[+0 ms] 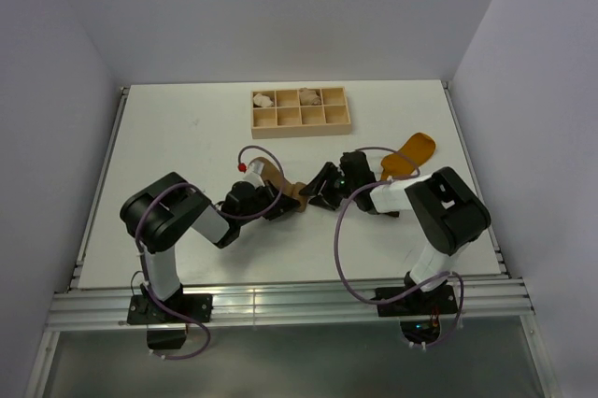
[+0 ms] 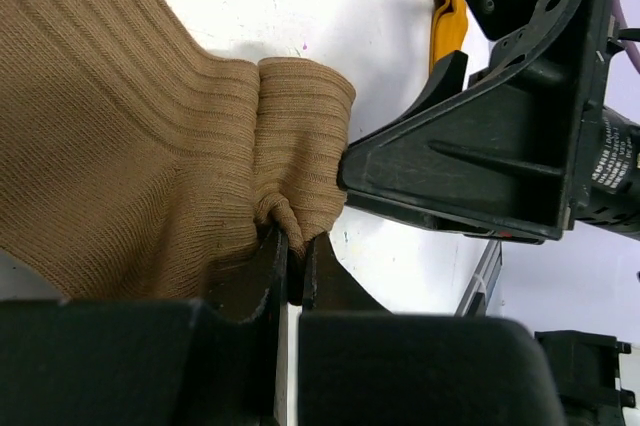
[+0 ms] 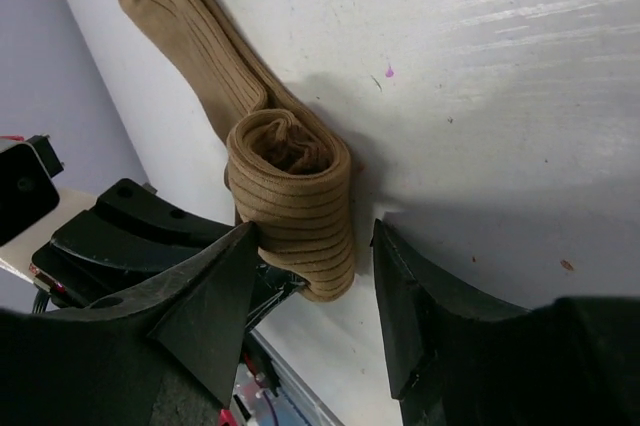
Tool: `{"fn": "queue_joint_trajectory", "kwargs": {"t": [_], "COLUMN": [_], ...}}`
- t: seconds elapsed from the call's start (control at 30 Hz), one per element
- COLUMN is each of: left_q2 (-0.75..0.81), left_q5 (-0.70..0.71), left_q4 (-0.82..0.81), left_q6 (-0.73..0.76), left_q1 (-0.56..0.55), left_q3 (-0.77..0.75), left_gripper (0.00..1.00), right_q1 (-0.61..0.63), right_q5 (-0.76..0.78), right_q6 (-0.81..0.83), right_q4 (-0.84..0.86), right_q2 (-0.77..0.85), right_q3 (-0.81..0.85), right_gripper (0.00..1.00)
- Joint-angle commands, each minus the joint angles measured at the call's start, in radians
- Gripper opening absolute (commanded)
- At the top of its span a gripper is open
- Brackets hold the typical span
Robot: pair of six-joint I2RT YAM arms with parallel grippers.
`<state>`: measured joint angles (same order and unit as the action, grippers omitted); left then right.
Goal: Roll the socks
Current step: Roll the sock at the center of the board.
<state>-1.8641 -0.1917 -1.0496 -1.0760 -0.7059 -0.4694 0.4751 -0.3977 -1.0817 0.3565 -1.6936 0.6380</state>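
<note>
The tan-brown sock (image 1: 277,179) lies mid-table, one end curled into a small roll (image 3: 295,196). My left gripper (image 2: 295,251) is shut on a pinch of fabric at the roll's edge (image 2: 300,136). My right gripper (image 3: 315,236) faces it from the right and stands open around the roll. Its left finger (image 3: 215,286) touches the roll and its right finger (image 3: 410,296) stays clear of it. The rest of that sock (image 2: 110,136) spreads flat behind the left gripper. The mustard-orange sock (image 1: 409,154) lies flat to the right, beside the right arm; its cuff is hidden.
A wooden compartment tray (image 1: 301,133) stands at the back centre with pale fabric bundles (image 1: 263,98) in two far cells. A metal rail (image 1: 280,300) runs along the near edge. The two grippers (image 1: 306,194) almost meet head-on.
</note>
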Motion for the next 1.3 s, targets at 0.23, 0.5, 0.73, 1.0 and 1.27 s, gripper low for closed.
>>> {"fn": "queue_joint_trajectory", "kwargs": {"t": [0.23, 0.5, 0.73, 1.0, 1.27], "left_q2": [-0.044, 0.021, 0.193, 0.283, 0.198], "left_q5": [-0.046, 0.004, 0.168, 0.492, 0.595], "left_q4": [0.002, 0.084, 0.314, 0.546, 0.517], "left_q6": [-0.009, 0.028, 0.146, 0.366, 0.442], "left_q1": [0.002, 0.000, -0.036, -0.228, -0.323], "left_q3": [0.011, 0.006, -0.024, -0.152, -0.224], "left_gripper": [0.00, 0.27, 0.46, 0.48, 0.47], "right_q1": [0.007, 0.007, 0.017, 0.045, 0.094], "right_q5": [-0.064, -0.001, 0.238, 0.345, 0.395], "right_q6": [-0.023, 0.135, 0.299, 0.371, 0.376], "right_q4": [0.194, -0.110, -0.606, -0.852, -0.948], "right_q2": [-0.086, -0.019, 0.026, -0.055, -0.147], "right_q3": [-0.012, 0.072, 0.337, 0.492, 0.569], "right_gripper": [0.29, 0.00, 0.00, 0.00, 0.00]}}
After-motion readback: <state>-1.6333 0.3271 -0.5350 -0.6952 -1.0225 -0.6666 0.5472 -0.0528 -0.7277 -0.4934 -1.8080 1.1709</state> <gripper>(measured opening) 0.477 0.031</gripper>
